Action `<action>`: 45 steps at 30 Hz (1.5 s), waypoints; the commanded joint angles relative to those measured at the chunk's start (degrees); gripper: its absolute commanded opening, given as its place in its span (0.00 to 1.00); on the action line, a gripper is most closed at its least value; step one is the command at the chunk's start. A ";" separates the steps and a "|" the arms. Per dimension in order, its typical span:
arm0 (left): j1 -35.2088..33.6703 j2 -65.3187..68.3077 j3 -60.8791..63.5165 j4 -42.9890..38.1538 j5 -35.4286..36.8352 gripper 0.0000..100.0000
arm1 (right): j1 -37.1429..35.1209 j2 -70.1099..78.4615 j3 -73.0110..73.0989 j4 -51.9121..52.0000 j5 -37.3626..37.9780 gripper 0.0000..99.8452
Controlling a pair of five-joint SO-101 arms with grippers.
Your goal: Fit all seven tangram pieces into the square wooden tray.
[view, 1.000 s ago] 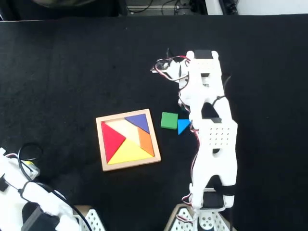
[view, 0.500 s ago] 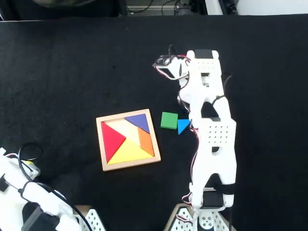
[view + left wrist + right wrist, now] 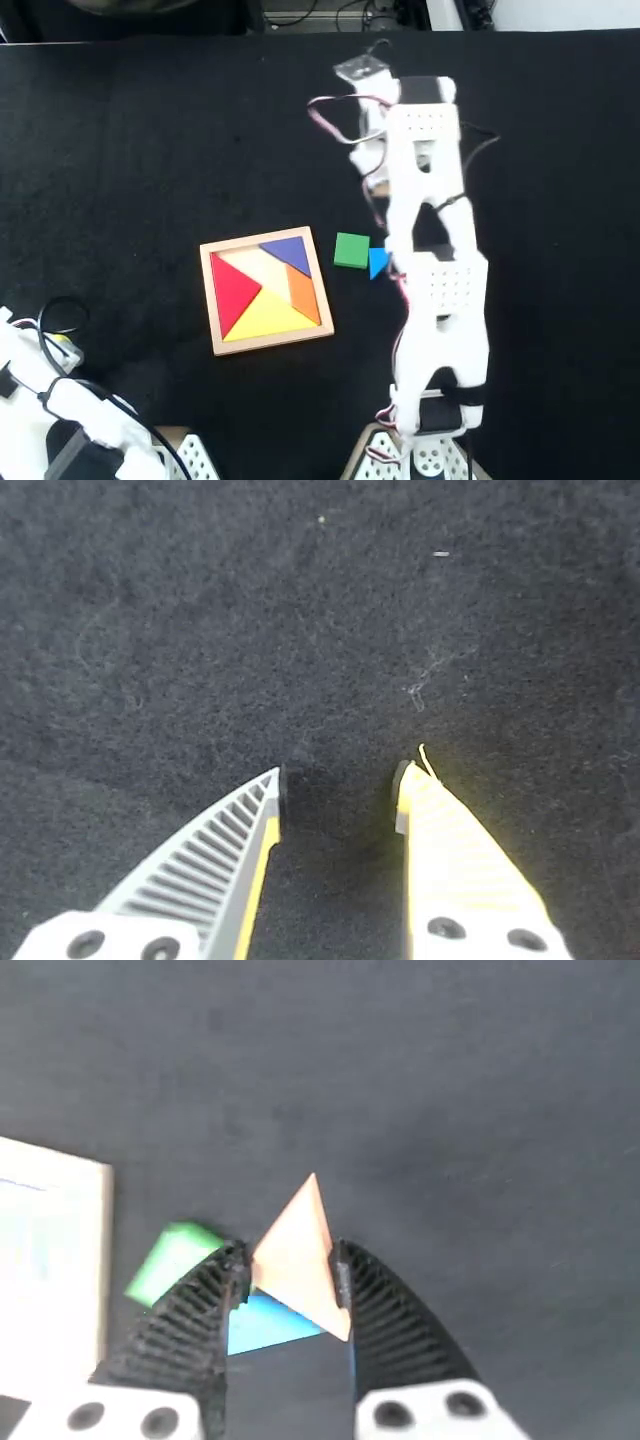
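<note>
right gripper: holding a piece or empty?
Holding. In the right wrist view the right gripper is shut on a pale orange triangle, pinched between its fingers; blue triangle and green square lie on the table.

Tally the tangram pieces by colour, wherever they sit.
red piece: 1
yellow piece: 1
dark blue piece: 1
orange piece: 1
green piece: 1
light blue piece: 1
peach piece, in right hand: 1
Total: 7
</note>
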 commanded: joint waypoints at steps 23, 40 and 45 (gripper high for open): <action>0.66 -1.14 -0.40 -0.53 -0.09 0.20 | -28.84 -30.29 52.97 -21.45 -34.37 0.01; 0.66 -1.14 -0.40 -0.53 0.00 0.20 | -29.63 -30.73 63.69 -37.36 -48.88 0.01; 0.66 -1.14 -0.40 -0.53 0.00 0.20 | -30.07 -30.81 63.52 -37.01 -48.88 0.01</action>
